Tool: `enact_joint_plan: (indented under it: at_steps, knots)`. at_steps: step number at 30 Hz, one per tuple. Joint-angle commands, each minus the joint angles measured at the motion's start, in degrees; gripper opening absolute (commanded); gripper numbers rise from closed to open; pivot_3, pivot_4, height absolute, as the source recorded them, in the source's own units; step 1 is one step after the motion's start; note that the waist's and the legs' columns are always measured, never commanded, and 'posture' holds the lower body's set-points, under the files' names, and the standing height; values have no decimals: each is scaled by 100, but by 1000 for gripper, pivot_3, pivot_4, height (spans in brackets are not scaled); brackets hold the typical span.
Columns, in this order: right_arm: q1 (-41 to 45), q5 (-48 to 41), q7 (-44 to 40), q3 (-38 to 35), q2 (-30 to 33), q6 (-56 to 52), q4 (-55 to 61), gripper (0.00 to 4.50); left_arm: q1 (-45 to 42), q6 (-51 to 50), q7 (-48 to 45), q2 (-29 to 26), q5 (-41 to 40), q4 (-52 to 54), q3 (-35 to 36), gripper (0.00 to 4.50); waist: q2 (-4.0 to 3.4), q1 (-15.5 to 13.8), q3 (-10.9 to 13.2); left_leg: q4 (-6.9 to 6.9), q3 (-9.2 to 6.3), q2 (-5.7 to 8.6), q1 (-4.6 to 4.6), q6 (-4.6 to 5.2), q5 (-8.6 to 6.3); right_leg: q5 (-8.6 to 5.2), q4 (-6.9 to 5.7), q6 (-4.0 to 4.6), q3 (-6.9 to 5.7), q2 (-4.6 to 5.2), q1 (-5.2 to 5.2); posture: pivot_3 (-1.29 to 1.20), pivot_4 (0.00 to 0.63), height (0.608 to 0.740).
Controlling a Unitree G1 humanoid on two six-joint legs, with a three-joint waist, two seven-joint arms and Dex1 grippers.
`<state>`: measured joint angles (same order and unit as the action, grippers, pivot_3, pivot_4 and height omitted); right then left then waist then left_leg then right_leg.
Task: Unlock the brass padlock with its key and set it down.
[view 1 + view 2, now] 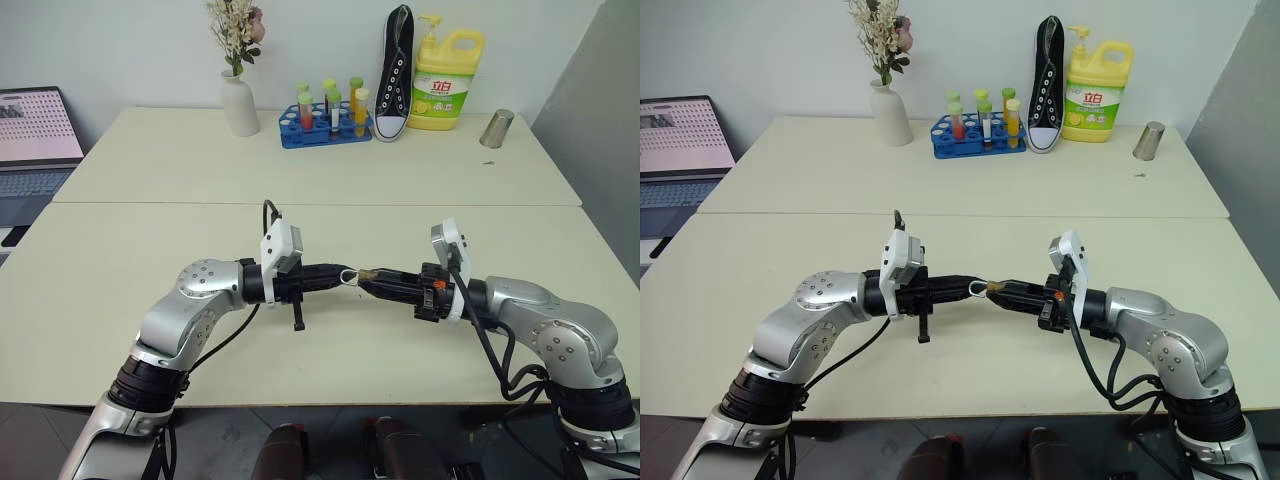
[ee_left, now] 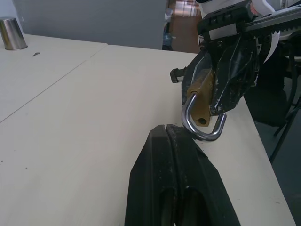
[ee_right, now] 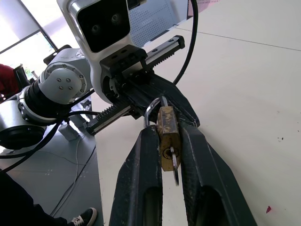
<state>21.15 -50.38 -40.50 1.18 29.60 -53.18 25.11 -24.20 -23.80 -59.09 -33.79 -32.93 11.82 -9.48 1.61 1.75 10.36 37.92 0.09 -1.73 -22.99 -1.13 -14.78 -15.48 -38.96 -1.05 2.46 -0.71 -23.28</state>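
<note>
The brass padlock [image 3: 166, 134] is clamped between the fingers of my right gripper [image 1: 368, 276], held above the table's front half. Its silver shackle [image 2: 201, 132] sticks out past the fingertips toward my left gripper [image 2: 165, 128]. The left gripper is shut with nothing between its fingers. Its tips sit right beside the shackle's curve; I cannot tell whether they touch. A small silvery key [image 3: 174, 163] pokes from the lock body's end that faces the right wrist. The two grippers point at each other, level, nearly tip to tip.
Along the table's far edge stand a white vase with flowers [image 1: 238, 100], a blue rack of tubes [image 1: 325, 122], a black shoe [image 1: 395, 75], a yellow detergent bottle [image 1: 445, 82] and a metal cup [image 1: 496, 128]. A laptop [image 1: 35, 140] sits at the far left.
</note>
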Motion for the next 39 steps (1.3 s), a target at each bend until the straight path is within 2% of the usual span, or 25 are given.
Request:
enact_joint_plan:
  at_steps: [1, 19, 39]
  knots:
    - [28, -32, -30, -111, 57, 104, 152, 174, 26, -186, -105, -46, -194, 413, 153, 0, 0, -1, 0, 0, 0, 0, 0, 0, 0, 0, 0, 0, 0, 0, 0, 0, 150, 740]
    - [-26, 127, -118, -3, 95, 192, 116, 174, -261, -1619, 191, -10, -1259, 746, 760, 0, 0, 0, 0, 0, -2, 0, 0, 0, 0, 0, 0, 0, -1, 0, 0, 0, 150, 740]
    - [-15, 161, -125, 32, 61, 215, 85, 174, -235, -1308, 167, 10, -815, 684, 668, 0, 0, -4, 0, 0, 0, 1, 0, 0, 0, 0, 1, 0, 1, 0, 0, 0, 150, 740]
